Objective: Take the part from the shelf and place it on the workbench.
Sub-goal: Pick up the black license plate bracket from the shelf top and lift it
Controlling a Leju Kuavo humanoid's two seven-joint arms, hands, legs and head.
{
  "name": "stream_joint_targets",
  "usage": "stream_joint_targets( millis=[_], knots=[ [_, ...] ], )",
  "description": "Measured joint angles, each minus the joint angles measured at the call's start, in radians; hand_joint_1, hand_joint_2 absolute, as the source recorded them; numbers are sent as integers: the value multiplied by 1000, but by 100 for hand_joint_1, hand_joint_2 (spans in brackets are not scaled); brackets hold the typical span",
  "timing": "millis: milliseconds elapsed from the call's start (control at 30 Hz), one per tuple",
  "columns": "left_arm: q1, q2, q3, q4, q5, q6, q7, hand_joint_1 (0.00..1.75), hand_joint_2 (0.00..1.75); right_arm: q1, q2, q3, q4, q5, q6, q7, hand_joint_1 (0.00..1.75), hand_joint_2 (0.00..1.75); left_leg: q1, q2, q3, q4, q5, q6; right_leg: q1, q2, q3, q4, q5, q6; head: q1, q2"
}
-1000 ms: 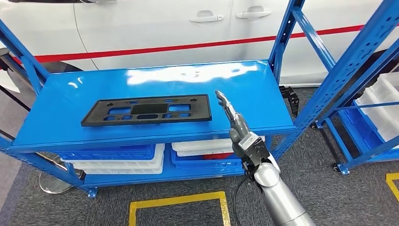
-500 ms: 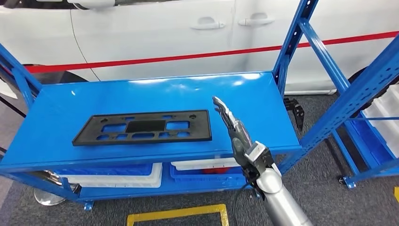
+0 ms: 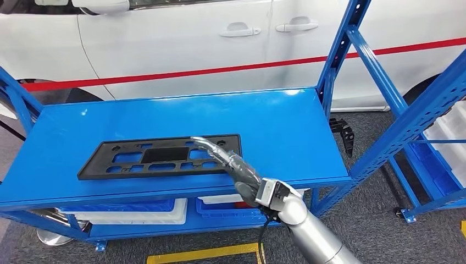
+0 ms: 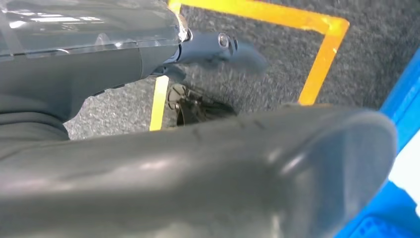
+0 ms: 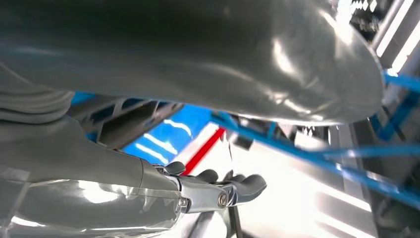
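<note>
The part (image 3: pixel 159 156) is a flat black plastic plate with several cut-outs, lying on the blue top shelf (image 3: pixel 286 126). My right hand (image 3: pixel 228 162) reaches in from the lower right with its fingers stretched out flat over the plate's right end, gripping nothing. I cannot tell whether the fingertips touch the plate. In the right wrist view the right hand (image 5: pixel 213 191) shows straight fingers, with the dark slotted part (image 5: pixel 129 116) beyond. My left hand (image 4: pixel 218 47) hangs above the floor and holds nothing.
White and blue bins (image 3: pixel 143 209) fill the lower shelf. Blue uprights (image 3: pixel 343 49) rise at the shelf's right end, and a second rack (image 3: pixel 434 110) stands further right. A white car with a red stripe (image 3: pixel 181 71) is behind. Yellow floor tape (image 3: pixel 203 254) lies below.
The camera has shifted a little. My right hand has swung left, from beside the plate's right end to over it, its fingers now lying across the plate.
</note>
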Motion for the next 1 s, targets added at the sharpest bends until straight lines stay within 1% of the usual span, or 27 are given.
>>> stream_joint_targets(
  millis=[33, 67, 100, 133, 167, 200, 233, 267, 300, 333, 367, 400, 433, 467, 533, 567, 600, 633, 700, 733, 767, 800, 867, 900, 933, 967, 1000],
  knots=[
    [1, -1, 1, 0, 0, 1, 0, 0, 0, -10, 7, 17, 10, 17, -11, 5, 0, 0, 2, 1, 5, -7, 12, 3, 0, -1, 2, 2, -2, 6, 0, 0],
    [1, -2, 2, 0, 0, 2, 0, 0, 0, -23, 16, 36, 22, 37, -25, 9, 0, 44, 5, 2, 12, -15, 19, 6, 0, -1, -1, 13, -11, 11, 1, 0],
    [0, -3, 4, 0, 0, 4, 0, 0, 0, -36, 25, 56, 35, 58, -41, 12, 0, 87, 8, 4, 18, -24, 26, 9, 0, -1, -13, 43, -31, 16, 1, 0],
    [-1, -4, 5, 0, 0, 5, 0, 0, 0, -46, 32, 75, 49, 78, -57, 15, 0, 131, 11, 6, 21, -28, 29, 12, -1, -1, -34, 92, -60, 20, 2, 0],
    [-2, -4, 6, 0, 0, 6, 0, 0, 0, -53, 39, 93, 63, 100, -75, 18, 0, 175, 11, 6, 22, -30, 30, 15, -2, -1, -64, 155, -93, 23, 2, 0],
    [-2, -5, 8, 0, 0, 8, 1, 0, 0, -59, 45, 109, 79, 130, -104, 22, 0, 175, 11, 5, 22, -29, 29, 16, -4, -1, -94, 217, -118, 26, 2, 0],
    [-2, -5, 10, 0, -1, 10, 1, 0, 0, -63, 52, 125, 94, 167, -140, 26, 0, 175, 11, 4, 22, -28, 28, 15, -6, -2, -113, 256, -127, 29, 3, 0],
    [-2, -6, 13, 0, -1, 12, 1, 0, 0, -69, 59, 140, 108, 208, -182, 32, 0, 175, 11, 3, 22, -26, 26, 13, -8, -2, -116, 260, -117, 31, 2, 0],
    [-2, -7, 15, 0, -2, 14, 2, 0, 0, -76, 69, 155, 122, 250, -227, 41, 0, 175, 11, 3, 23, -23, 23, 11, -9, -2, -99, 225, -90, 31, 3, 0],
    [-2, -9, 18, 0, -4, 15, 2, 0, 0, -84, 80, 169, 132, 285, -265, 53, 0, 175, 11, 2, 23, -18, 19, 8, -10, -3, -68, 162, -55, 30, 3, 0],
    [-2, -10, 20, 0, -5, 16, 2, 0, 0, -91, 90, 181, 142, 315, -299, 66, 0, 175, 10, 2, 23, -13, 14, 4, -10, -4, -35, 96, -30, 27, 3, 0],
    [-2, -12, 21, 0, -8, 17, 2, 0, 0, -98, 100, 192, 153, 343, -331, 81, 0, 175, 8, 2, 21, -7, 10, -1, -9, -4, -10, 45, -14, 22, 2, 0],
    [-3, -12, 23, 0, -11, 18, 2, 0, 0, -105, 111, 203, 167, 371, -364, 97, 0, 175, 7, 1, 19, -3, 6, -6, -7, -4, 3, 17, -10, 17, 2, 0],
    [-3, -13, 23, 0, -14, 18, 3, 0, 0, -112, 123, 215, 186, 403, -399, 113, 0, 175, 6, 1, 18, -2, 4, -12, -5, -3, 6, 9, -13, 11, 2, 0],
    [-4, -12, 25, 0, -20, 18, 3, 0, 0, -124, 147, 239, 226, 475, -472, 143, 0, 175, 9, 1, 19, 0, 0, -24, -4, -2, 8, 3, -10, -1, 1, 0],
    [-4, -12, 25, 0, -22, 18, 3, 0, 0, -130, 158, 250, 246, 508, -504, 156, 0, 175, 11, 1, 16, 9, -9, -30, -6, -2, 10, -1, -9, -6, 1, 0],
    [-5, -13, 25, 0, -24, 18, 3, 0, 0, -136, 170, 260, 264, 538, -533, 169, 0, 175, 12, 2, 6, 35, -26, -36, -8, -3, 13, -5, -8, -11, 1, 0],
    [-5, -13, 26, 0, -26, 18, 3, 0, 0, -141, 182, 270, 284, 570, -563, 185, 0, 175, 15, 1, -15, 80, -53, -41, -9, -4, 15, -7, -8, -15, 0, 0],
    [-4, -14, 27, 0, -32, 17, 3, 0, 0, -147, 205, 292, 330, 644, -627, 223, 0, 175, 19, 1, -77, 210, -111, -49, -8, -4, 15, -8, -9, -19, 0, 0],
    [-4, -14, 27, 0, -35, 17, 3, 0, 0, -148, 216, 303, 354, 684, -654, 244, 0, 175, 21, 2, -103, 258, -124, -52, -8, -5, 16, -7, -10, -20, 0, 0],
    [-3, -13, 28, 0, -38, 17, 3, 0, 0, -148, 226, 314, 376, 718, -674, 262, 0, 175, 22, 2, -113, 274, -119, -54, -8, -4, 16, -7, -10, -20, 0, 0],
    [-3, -13, 28, 0, -40, 17, 3, 0, 0, -148, 236, 324, 396, 743, -686, 277, 0, 175, 24, 2, -103, 249, -94, -55, -8, -4, 17, -7, -11, -19, 0, 0],
    [-4, -12, 28, 0, -45, 15, 3, 0, 0, -150, 258, 340, 429, 774, -695, 299, 0, 175, 27, 2, -42, 115, -25, -54, -8, -2, 19, -7, -12, -15, 0, 0],
    [-5, -12, 28, 0, -48, 14, 3, 0, 0, -152, 269, 348, 446, 786, -698, 309, 0, 175, 26, 2, -14, 53, -2, -50, -7, -2, 19, -6, -13, -12, 0, 0],
    [-6, -11, 28, 0, -50, 13, 3, 0, 0, -154, 280, 355, 462, 798, -700, 319, 0, 175, 25, 1, 4, 13, 10, -45, -5, -1, 19, -5, -13, -7, 1, 0],
    [-6, -11, 28, 0, -53, 11, 4, 0, 0, -157, 289, 362, 478, 809, -702, 328, 0, 175, 22, 0, 9, -1, 10, -39, -4, -1, 17, -6, -12, -1, 1, 0],
    [-6, -11, 27, 0, -56, 10, 4, 0, 0, -159, 298, 369, 493, 819, -703, 338, 0, 175, 19, -1, 9, -2, 10, -32, -4, -1, 17, -7, -11, 5, 1, 0]
  ],
)
